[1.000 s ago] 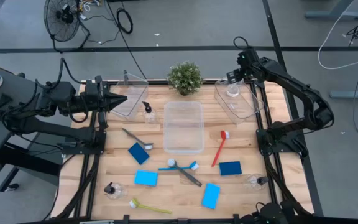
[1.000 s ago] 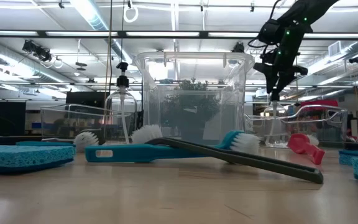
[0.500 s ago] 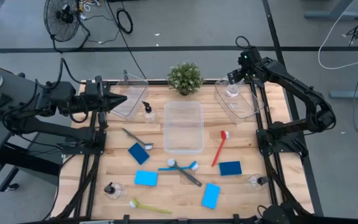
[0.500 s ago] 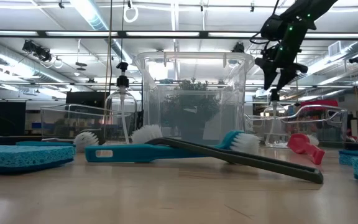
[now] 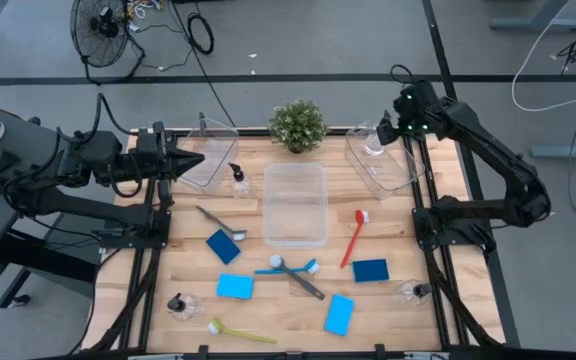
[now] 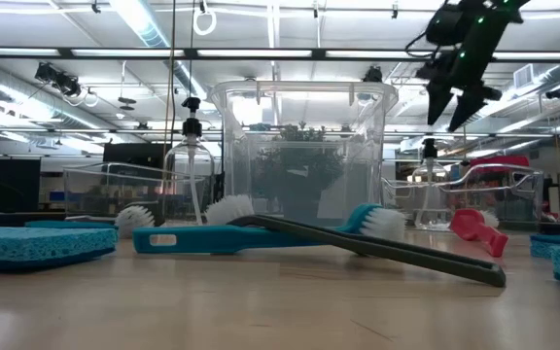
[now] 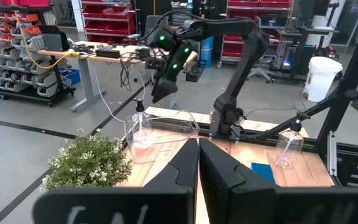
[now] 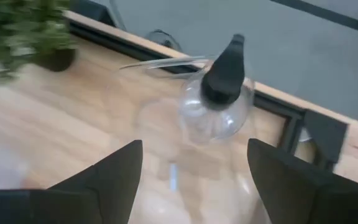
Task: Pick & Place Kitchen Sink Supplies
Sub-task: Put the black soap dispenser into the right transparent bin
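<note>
Clear plastic, black pump top: high view gives you one small bottle (image 5: 373, 148) standing in the right-hand bin (image 5: 393, 172) at the table's far right, right gripper (image 5: 400, 128) just above it and apart. Left gripper (image 5: 190, 160) waits over the far-left bin (image 5: 208, 165), fingers pressed together. No readable writing in any view.

Low view: your right gripper (image 6: 463, 101) hangs above the bottle (image 6: 429, 185), fingers spread wide, nothing between them; its arm is cut off at the frame's top edge.

Left wrist view: own fingers (image 7: 185, 165) closed; the right gripper (image 7: 161, 92) sits above the bin (image 7: 160, 134); the bottle there is hard to make out.

Right wrist view: bottle (image 8: 218, 102) blurred, lying ahead between the two spread fingers (image 8: 107, 171), untouched
</note>
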Controlling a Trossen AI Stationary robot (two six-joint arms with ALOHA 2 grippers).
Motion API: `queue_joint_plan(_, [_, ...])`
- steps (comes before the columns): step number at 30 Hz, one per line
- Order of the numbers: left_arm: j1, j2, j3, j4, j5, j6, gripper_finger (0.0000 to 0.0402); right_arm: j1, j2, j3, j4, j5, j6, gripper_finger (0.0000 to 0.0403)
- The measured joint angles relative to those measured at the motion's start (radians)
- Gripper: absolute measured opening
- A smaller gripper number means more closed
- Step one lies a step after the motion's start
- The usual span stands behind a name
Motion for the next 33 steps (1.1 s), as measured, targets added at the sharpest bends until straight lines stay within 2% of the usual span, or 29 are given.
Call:
queue_joint_plan(5, [0.0,0.0,0.0,0.0,0.0,0.0,0.0016,0.026,-0.072,0.001,-0.062,-0.129,-0.014,0.0286])
queue_joint_plan(13, [0.0,0.0,0.0,0.0,0.0,0.001,0.0016,0.151,-0.102,0.001,-0.19,-0.196,-0.067,0.0286])
queue_joint_plan(20, [0.0,0.0,0.0,0.0,0.0,0.002,0.0016,0.256,-0.102,0.001,-0.188,-0.314,-0.137,0.0285])
queue_joint_plan(27, [0.0,0.0,0.0,0.0,0.0,0.001,0.0016,0.37,-0.109,0.001,-0.188,-0.387,-0.193,0.0285])
queue_joint_plan(33, [0.0,0.0,0.0,0.0,0.0,0.001,0.0016,0.499,-0.143,0.001,-0.188,-0.387,-0.193,0.0285])
